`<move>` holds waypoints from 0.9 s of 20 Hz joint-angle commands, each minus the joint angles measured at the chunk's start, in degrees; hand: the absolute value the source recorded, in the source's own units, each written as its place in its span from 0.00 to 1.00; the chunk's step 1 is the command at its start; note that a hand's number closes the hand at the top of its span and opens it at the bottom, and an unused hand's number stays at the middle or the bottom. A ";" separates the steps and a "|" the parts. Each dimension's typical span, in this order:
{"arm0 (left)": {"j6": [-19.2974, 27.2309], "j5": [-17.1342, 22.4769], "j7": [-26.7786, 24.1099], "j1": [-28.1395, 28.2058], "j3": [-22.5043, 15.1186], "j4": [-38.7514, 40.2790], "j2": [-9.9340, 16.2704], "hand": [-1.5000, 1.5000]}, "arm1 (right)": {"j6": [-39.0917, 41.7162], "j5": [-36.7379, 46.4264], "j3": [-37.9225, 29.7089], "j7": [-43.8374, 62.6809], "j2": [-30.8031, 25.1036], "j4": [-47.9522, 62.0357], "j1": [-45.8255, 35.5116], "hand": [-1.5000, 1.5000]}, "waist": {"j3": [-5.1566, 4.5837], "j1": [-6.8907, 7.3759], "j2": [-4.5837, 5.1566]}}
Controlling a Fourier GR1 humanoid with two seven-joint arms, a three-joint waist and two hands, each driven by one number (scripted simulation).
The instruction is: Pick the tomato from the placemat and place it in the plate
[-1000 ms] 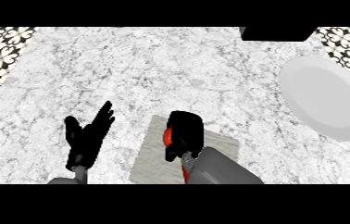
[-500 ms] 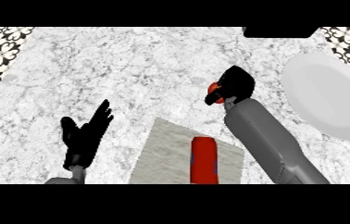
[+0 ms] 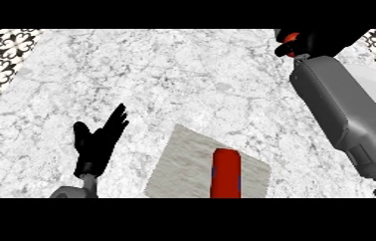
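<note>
Here the left hand is seen resting at the lower left, fingers straight and raised, holding nothing. To its right the placemat is laid, a red cylinder lying on it. At the upper right the tomato is enclosed by the curled right hand. The plate, largely hidden by the forearm, lies just below-right, so a move to the right is judged needed before lowering.
</note>
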 commanded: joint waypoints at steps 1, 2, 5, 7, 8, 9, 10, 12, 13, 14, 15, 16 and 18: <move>-0.53 -0.16 0.77 -0.19 -0.81 -0.13 -0.04 0.50 | -9.78 6.69 -3.13 15.48 -2.53 4.37 -5.80 1.00 | 0.01 1.24 0.01; -0.14 0.06 0.60 -0.24 0.12 0.20 0.24 0.50 | -11.35 7.64 -4.22 16.31 -3.24 5.30 -5.24 1.00 | 0.04 1.06 0.23; 0.11 -0.25 1.16 -0.66 -0.46 -0.04 -0.21 0.50 | -16.19 11.29 -6.34 17.74 -4.06 6.81 -4.77 1.00 | 0.16 0.09 0.09; 0.01 0.37 1.02 -0.16 0.40 0.42 0.06 0.50 | -18.96 13.15 -8.23 18.39 -4.93 7.15 -4.89 1.00 | 0.16 -0.16 0.02; 0.40 0.01 0.75 0.10 -0.04 -0.36 -0.31 0.50 | -20.25 14.33 -8.96 18.70 -5.23 7.50 -4.57 1.00 | 0.20 -0.14 -0.21; 0.61 -0.33 1.52 -0.07 0.17 -0.32 0.32 0.50 | -21.57 15.28 -9.95 18.75 -6.25 7.21 -4.28 1.00 | 0.24 -1.24 -0.65; 0.35 0.39 1.21 -0.04 1.14 0.16 0.63 0.50 | -24.02 16.40 -10.47 18.87 -5.30 7.25 -2.84 1.00 | 0.24 -1.10 -0.31; 0.89 0.18 1.97 0.09 -0.11 -0.61 -0.73 0.50 | -26.54 18.52 -12.32 18.51 -6.22 7.65 -2.73 1.00 | 0.29 -1.20 -0.46; 0.90 -0.06 1.07 0.06 0.57 -0.33 -0.03 0.50 | -27.90 20.14 -12.75 19.14 -6.08 8.31 -0.52 1.00 | 0.24 -1.97 -0.55; 0.71 -0.13 0.53 0.09 0.99 0.46 0.38 0.50 | -27.69 21.13 -14.05 19.32 -7.26 9.36 -1.22 1.00 | 0.17 -1.71 -0.32; 1.10 -0.08 1.14 -0.32 0.81 0.80 -0.26 0.50 | -29.51 22.49 -14.52 19.42 -6.88 9.66 0.30 1.00 | 0.20 -2.26 -0.33; 1.04 -0.11 1.37 1.04 0.80 -0.06 0.28 0.50 | -29.81 23.77 -15.49 19.87 -7.21 10.38 1.57 1.00 | 0.21 -2.29 -0.81; 0.79 0.13 0.09 1.98 1.11 0.74 0.15 0.50 | -30.46 26.44 -17.41 19.90 -8.53 11.40 3.14 1.00 | 0.10 -3.01 -0.95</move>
